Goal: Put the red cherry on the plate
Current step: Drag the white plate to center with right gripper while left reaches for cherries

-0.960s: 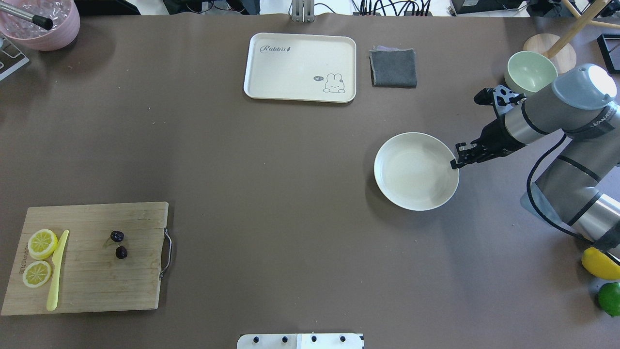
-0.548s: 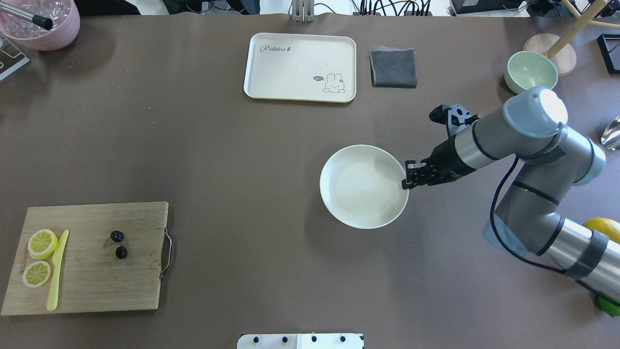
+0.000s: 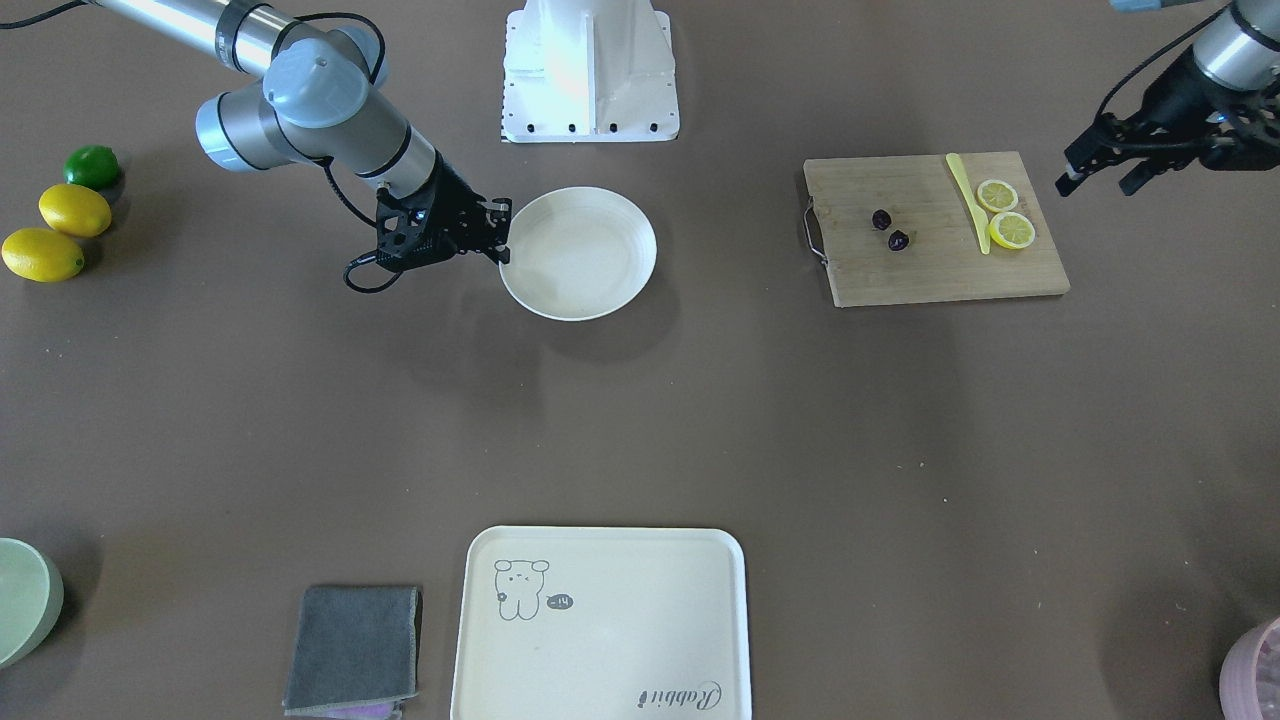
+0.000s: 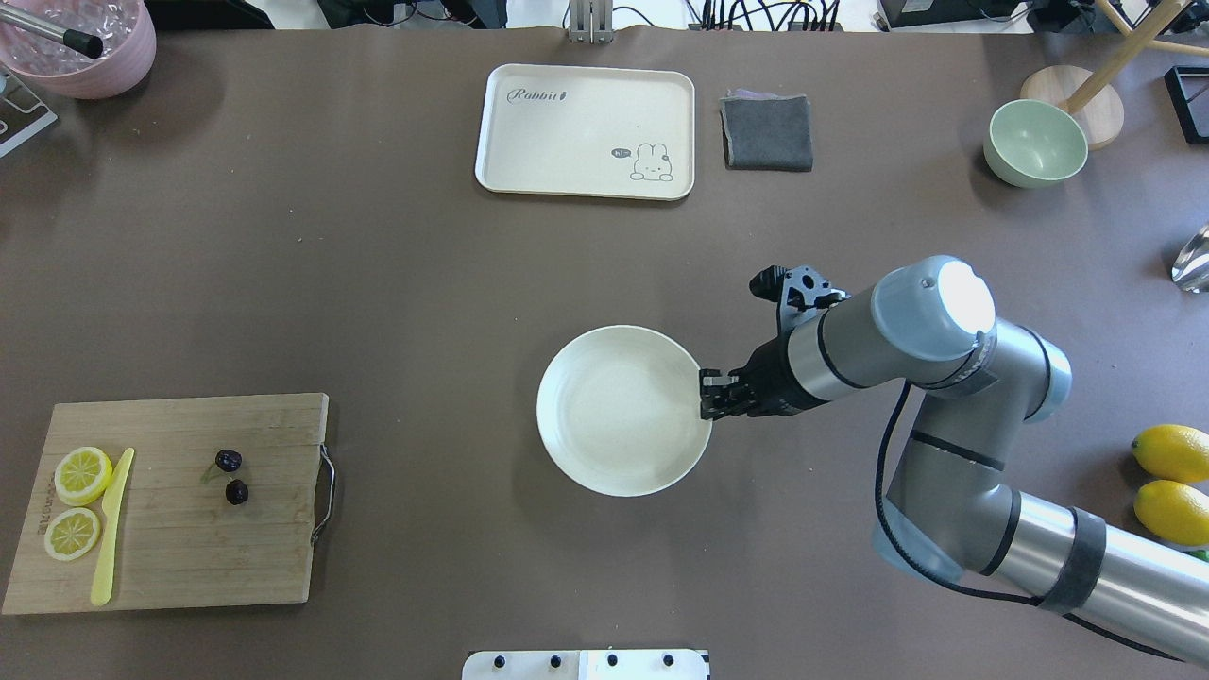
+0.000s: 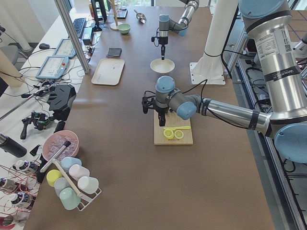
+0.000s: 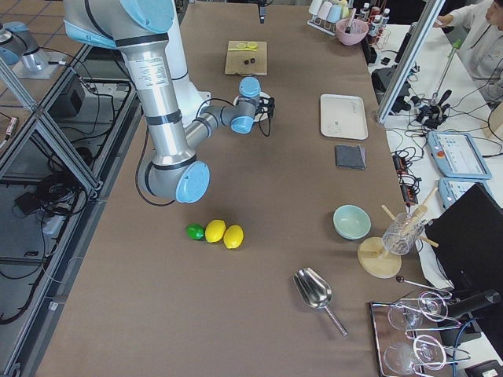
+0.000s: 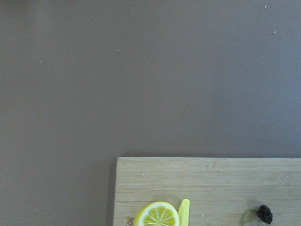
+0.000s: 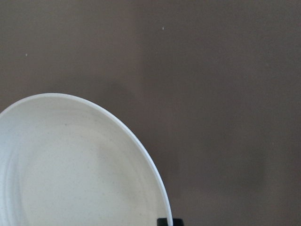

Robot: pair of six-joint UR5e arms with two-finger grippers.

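Right gripper (image 4: 706, 397) was pinched onto the rim of the plate (image 4: 614, 416), gripping the edge that faced the robot's right side. The round cream-white plate held nothing and lay near the middle of the brown table (image 4: 425, 283), though I could not tell whether it rested there or hung just above. The red cherry (image 4: 228, 460), a pair of tiny dark fruits, sat untouched on a wooden cutting board (image 4: 189, 548) far over on the robot's left, well apart from the plate. Two lemon slices (image 4: 83, 474) and a yellow knife (image 4: 111, 524) lay at the board's outer end. Off that outer end, the left gripper (image 3: 1098, 182) hovered with its fingers spread and nothing between them. Its wrist camera caught only the board's edge, with one cherry at the bottom of the view. As far as I could judge, the task was at an early stage. The plate appeared to be on its way closer to the fruit, but no cherry had been picked up. The grasp, the carry and the release onto the plate were all yet to be done.
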